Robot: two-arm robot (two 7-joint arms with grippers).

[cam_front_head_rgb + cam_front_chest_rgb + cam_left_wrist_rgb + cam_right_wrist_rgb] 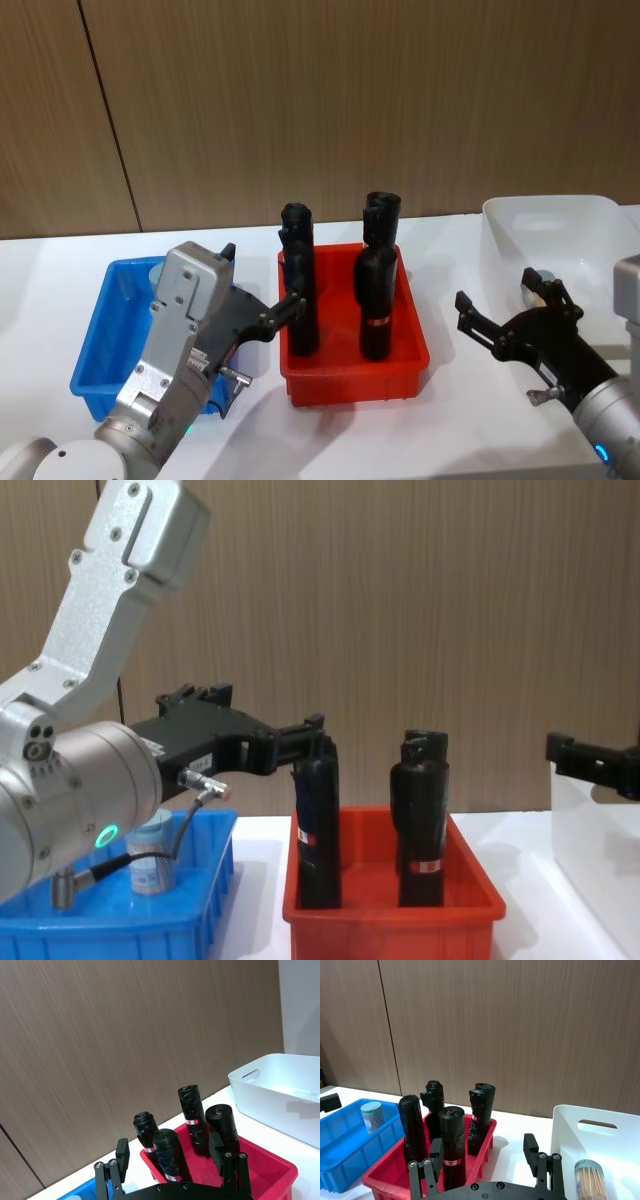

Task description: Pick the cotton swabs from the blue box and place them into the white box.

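The white desk (pixel 60 250) carries three containers in a row, left end to right end, with a wood-panelled wall (pixel 300 100) behind its far edge.

At the right end stands the white box (pixel 600 1130), tall-walled with an oval handle cutout. The right claw (pixel 483 1150) hangs at the box's near left corner, its fingers spread wide with nothing between them. At the left end lies the blue box (pixel 340 1145), shallow with a flared rim. The left claw (pixel 169 1150) hangs above the blue box's right rim, also spread wide and empty. Its fingertips point toward the red bin (pixel 400 360) in the middle. In the chest view they sit about level with the tops of the four black tubes (pixel 375 290), which stand upright in that bin with red-white labels.

A narrow strip of bare desk parts the blue box from the red bin, and a wider strip parts the red bin from the white box. The desk in front of the red bin is bare to its near edge.

One swab jar (pixel 372 1116) stands upright by the blue box's far wall, lower than the left claw and back from its fingertips, on the side away from the red bin. A second swab jar (pixel 589 1180) stands upright inside the white box near its left wall, just beside the right claw but outside its fingers. Both jars are small clear cylinders with blue-green lids, with tan stems packed inside the one in the white box and whitish contents in the other.
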